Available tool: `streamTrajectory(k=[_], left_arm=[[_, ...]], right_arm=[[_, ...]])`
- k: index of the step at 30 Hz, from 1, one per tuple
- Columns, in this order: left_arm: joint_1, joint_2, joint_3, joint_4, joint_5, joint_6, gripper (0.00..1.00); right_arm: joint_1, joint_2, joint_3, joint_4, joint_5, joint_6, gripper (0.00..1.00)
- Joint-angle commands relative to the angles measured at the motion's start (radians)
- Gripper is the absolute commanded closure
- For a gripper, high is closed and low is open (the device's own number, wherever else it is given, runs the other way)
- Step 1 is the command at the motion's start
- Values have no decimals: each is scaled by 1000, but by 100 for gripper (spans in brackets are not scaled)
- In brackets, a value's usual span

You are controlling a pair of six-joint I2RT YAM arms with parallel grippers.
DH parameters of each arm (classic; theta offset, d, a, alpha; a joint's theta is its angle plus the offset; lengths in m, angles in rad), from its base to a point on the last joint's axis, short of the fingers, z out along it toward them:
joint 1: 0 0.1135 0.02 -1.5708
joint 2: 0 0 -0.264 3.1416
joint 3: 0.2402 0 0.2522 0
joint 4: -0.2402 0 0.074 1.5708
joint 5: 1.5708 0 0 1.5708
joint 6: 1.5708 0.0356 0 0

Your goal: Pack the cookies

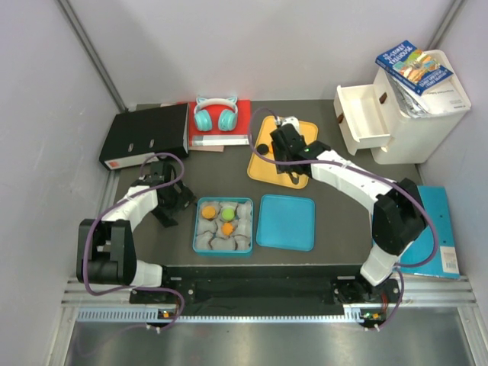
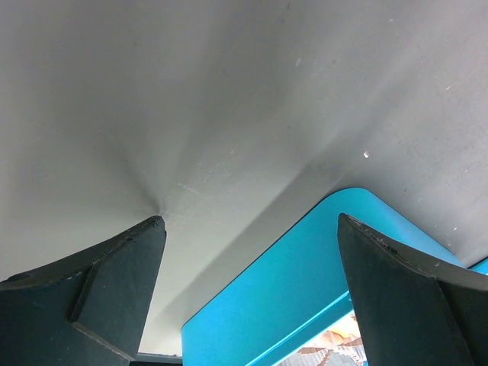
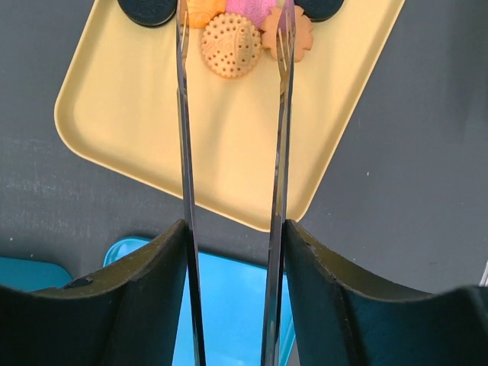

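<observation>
Several cookies lie across the middle of the yellow tray point(image 3: 152, 114): a dotted tan one point(image 3: 231, 45), an orange flower-shaped one point(image 3: 290, 36), a pink one point(image 3: 255, 9) and two black ones point(image 3: 146, 9). My right gripper point(image 3: 236, 229) is shut on metal tongs point(image 3: 185, 114), whose arms stand spread with their tips either side of the tan and pink cookies. In the top view the blue box point(image 1: 197, 226) of paper cups holds two orange cookies point(image 1: 207, 211) and a green one point(image 1: 227, 214). My left gripper point(image 2: 249, 221) is open and empty beside the box's left wall point(image 2: 305, 282).
The blue lid point(image 1: 286, 222) lies right of the box. A black binder point(image 1: 145, 136), teal headphones point(image 1: 214, 114) on a red book, and a white drawer unit point(image 1: 396, 122) with books on top line the back. A blue book point(image 1: 441, 221) lies at the right edge.
</observation>
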Motion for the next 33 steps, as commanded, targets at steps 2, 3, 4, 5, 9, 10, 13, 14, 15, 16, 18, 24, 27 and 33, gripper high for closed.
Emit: streamTrajectory(k=[2, 3, 4, 5, 9, 10, 13, 14, 15, 16, 18, 24, 27, 33], left_arm=[[8, -17, 4, 7, -2, -6, 1], [6, -17, 4, 7, -5, -6, 2], [8, -18, 6, 7, -3, -6, 2], [8, -18, 7, 7, -5, -4, 2], [8, -15, 7, 8, -3, -4, 2], [8, -15, 7, 10, -3, -4, 2], [8, -14, 6, 10, -2, -4, 2], [8, -15, 4, 10, 0, -4, 2], [8, -14, 4, 10, 0, -2, 2], [8, -12, 3, 11, 0, -2, 2], [8, -14, 3, 10, -2, -1, 1], [8, -15, 1, 10, 1, 1, 2], [8, -15, 0, 11, 3, 1, 2], [6, -17, -3, 14, 3, -1, 2]], right_arm=[[-11, 19, 24, 40, -6, 3, 49], [-11, 20, 21, 45, -9, 3, 49], [-11, 23, 18, 47, -14, 5, 49], [-13, 26, 18, 45, -15, 5, 49], [-11, 43, 18, 44, -9, 2, 49], [-11, 51, 18, 44, -9, 2, 49], [-13, 65, 18, 42, -8, 3, 50], [-11, 75, 18, 42, -8, 5, 50], [-11, 80, 18, 39, -6, 6, 50], [-11, 83, 15, 37, -8, 8, 51], [-11, 86, 9, 39, -8, 14, 52], [-13, 63, -8, 27, -15, 22, 57], [-11, 51, -22, 19, -31, 26, 54], [-11, 13, -58, 24, -52, 48, 50]])
